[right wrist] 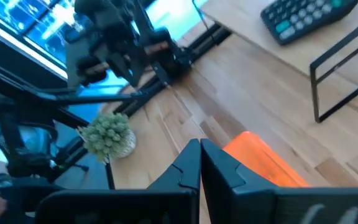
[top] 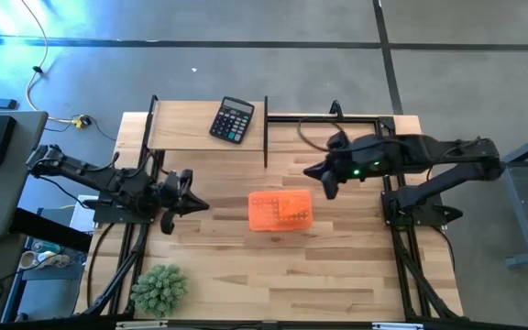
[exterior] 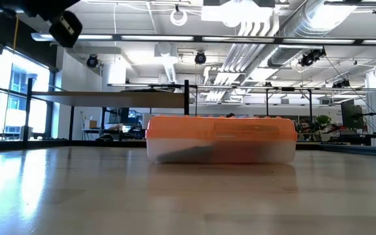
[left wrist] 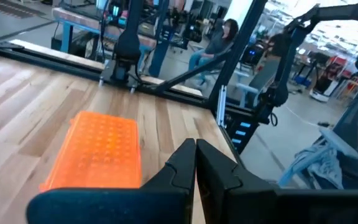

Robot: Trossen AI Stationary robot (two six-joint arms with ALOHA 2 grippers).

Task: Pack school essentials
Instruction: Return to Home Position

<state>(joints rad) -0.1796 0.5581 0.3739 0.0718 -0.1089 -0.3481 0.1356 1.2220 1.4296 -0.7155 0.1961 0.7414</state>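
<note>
Under orange lid (exterior: 220, 128), contents (exterior: 187, 154) indistinct

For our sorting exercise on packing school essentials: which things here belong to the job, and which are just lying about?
Job: orange-lidded supply box, closed, mid-table; left gripper and right gripper, both shut, clear of it.
Lying about: black calculator on the raised shelf; spiky green plant near the table's edge.
</note>
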